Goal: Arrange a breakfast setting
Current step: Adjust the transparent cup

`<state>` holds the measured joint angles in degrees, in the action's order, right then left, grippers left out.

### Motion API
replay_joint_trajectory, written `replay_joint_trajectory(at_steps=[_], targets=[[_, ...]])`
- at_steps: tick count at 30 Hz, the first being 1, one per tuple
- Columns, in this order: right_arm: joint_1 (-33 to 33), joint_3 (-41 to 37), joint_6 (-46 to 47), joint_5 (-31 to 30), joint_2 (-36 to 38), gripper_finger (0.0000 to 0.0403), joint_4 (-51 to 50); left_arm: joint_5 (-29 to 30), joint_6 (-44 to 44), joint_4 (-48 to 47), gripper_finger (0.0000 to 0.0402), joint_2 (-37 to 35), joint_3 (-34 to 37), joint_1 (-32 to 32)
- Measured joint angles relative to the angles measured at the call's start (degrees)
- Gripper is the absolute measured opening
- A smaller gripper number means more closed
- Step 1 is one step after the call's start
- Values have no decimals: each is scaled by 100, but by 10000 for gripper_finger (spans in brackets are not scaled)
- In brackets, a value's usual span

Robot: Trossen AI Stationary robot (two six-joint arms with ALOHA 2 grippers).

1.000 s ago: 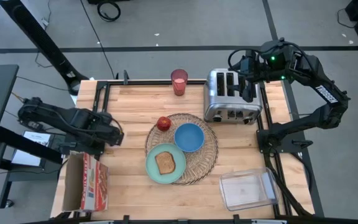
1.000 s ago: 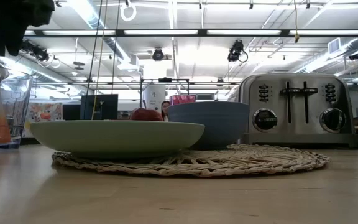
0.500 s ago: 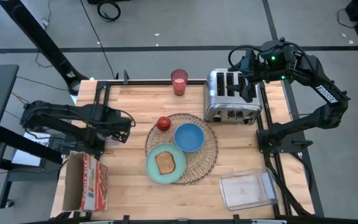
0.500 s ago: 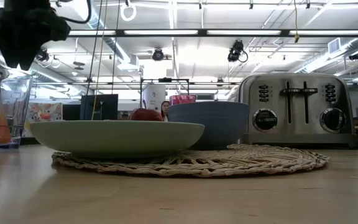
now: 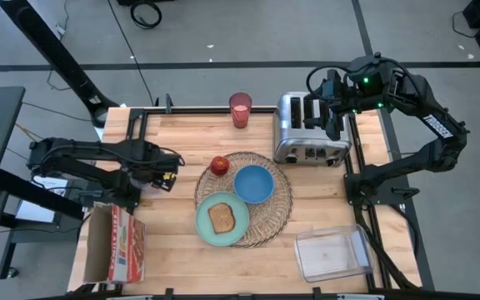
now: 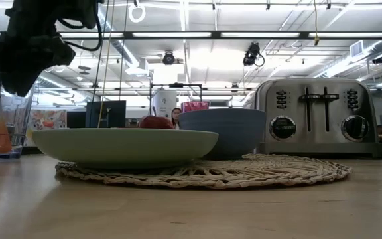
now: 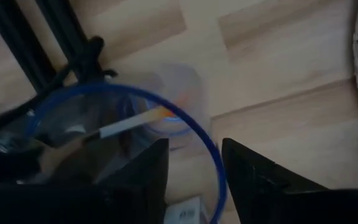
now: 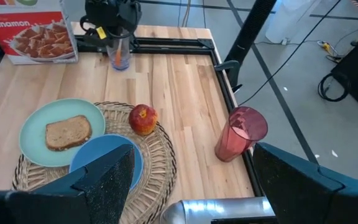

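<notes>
A round wicker placemat lies mid-table. On it are a teal plate with a toast slice, a blue bowl and a red apple. A pink cup stands at the far edge. An orange-handled spoon stands in a clear, blue-rimmed glass near the left edge. My left gripper is open just above that glass. In its wrist view the rim runs between the two fingers. My right gripper is open and empty above the toaster.
A silver four-slot toaster stands at the far right. A cinnamon cereal box lies at the near left corner and a clear plastic container at the near right. A black frame rail runs along the left side.
My left gripper has gone toward the table's right edge and down, and now stands over the glass with the spoon. The glass and the things on the placemat have stayed where they were.
</notes>
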<state>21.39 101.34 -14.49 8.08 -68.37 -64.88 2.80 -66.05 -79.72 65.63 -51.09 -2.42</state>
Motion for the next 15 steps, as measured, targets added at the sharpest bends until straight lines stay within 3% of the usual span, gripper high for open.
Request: replay_joint_trajectory(at_steps=[3, 9, 15], targets=[[0, 0, -2, 0, 0, 330, 4, 95, 80, 99, 127, 60, 0, 0], [0, 0, -239, -2, 1, 330, 11, 90, 411, 112, 24, 233, -2, 0], [0, 2, -373, -74, 10, 330, 66, 98, 706, 105, 20, 267, -186, -45]])
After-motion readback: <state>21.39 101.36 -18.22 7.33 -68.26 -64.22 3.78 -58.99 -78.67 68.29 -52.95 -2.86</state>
